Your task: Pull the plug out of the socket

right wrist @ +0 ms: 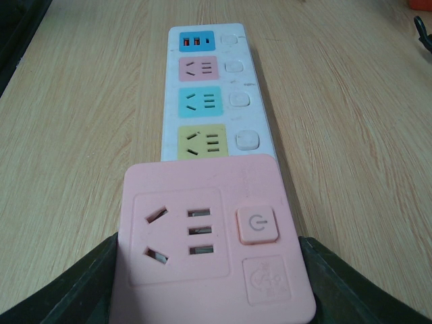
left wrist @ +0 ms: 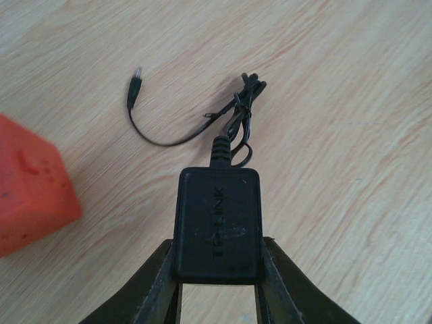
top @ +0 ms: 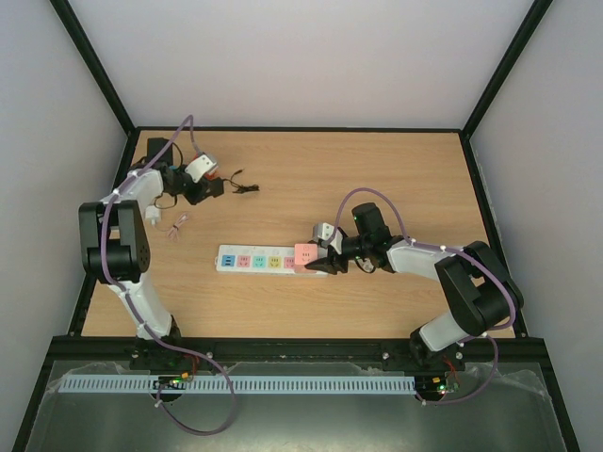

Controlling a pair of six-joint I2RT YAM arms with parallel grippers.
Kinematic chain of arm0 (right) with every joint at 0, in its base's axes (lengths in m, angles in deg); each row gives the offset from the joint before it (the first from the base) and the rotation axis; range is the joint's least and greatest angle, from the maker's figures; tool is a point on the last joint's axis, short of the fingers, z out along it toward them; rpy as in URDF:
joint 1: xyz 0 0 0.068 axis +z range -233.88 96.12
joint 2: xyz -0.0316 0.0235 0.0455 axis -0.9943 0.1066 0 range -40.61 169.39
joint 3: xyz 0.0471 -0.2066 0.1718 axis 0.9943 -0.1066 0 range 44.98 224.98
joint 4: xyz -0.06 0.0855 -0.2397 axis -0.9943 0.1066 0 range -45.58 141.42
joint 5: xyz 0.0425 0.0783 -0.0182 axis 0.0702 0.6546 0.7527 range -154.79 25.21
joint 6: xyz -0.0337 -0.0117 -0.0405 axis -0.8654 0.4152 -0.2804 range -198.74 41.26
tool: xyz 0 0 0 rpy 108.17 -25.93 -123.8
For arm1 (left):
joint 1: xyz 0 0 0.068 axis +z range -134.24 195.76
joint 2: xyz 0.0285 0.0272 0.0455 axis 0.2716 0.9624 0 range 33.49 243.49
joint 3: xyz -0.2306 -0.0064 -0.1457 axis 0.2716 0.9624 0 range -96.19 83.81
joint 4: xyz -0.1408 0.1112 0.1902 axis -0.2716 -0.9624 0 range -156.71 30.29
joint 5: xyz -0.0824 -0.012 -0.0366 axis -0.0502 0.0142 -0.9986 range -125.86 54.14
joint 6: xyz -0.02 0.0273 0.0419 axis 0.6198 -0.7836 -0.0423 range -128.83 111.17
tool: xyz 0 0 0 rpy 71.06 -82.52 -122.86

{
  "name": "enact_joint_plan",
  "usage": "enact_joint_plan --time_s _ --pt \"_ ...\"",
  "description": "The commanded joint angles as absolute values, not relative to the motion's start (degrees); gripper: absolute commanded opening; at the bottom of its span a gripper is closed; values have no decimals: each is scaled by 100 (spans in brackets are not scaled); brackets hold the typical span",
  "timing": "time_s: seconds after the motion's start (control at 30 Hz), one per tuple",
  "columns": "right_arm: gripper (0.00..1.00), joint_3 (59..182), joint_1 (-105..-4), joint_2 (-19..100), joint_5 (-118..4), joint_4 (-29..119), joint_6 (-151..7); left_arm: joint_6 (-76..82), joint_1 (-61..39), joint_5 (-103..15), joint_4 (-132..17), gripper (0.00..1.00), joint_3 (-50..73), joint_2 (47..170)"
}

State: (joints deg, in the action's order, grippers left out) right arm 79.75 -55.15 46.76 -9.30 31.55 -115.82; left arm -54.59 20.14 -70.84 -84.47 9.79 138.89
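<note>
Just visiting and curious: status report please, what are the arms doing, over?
Left gripper shut on black plug, far from socket. Right gripper clamps socket's pink end. Orange block beside plug, not touching.

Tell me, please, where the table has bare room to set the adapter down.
Bare wood lies beyond the power strip, toward the far right corner, and along the near edge in front of it. The far left is crowded: left gripper, adapter, cable.

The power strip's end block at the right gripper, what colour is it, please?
The end block is pink; best in right wrist view.
</note>
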Motion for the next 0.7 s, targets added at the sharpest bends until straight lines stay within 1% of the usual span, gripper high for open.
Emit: enact_joint_plan --time_s 0.0,0.17,0.4,0.57,0.67 --pt "36 7873 -5523 4810 -1259 3370 -11614 -5256 2298 -7095 -8353 5 710 14173" --pt "36 7889 -5527 4816 -1262 3369 -11609 -5263 2559 -6918 -8198 5 673 14334" --pt "36 7879 -5519 4809 -1261 3370 -11618 -5406 2560 -5666 -7359 6 1051 14259" --pt "36 7876 -5524 4807 -1260 3375 -11618 -5743 2540 -5311 -7072 8 1288 14201" --pt "36 7876 -5523 4807 -1269 3364 -11609 -5959 2369 -4874 -6802 8 1538 14139"
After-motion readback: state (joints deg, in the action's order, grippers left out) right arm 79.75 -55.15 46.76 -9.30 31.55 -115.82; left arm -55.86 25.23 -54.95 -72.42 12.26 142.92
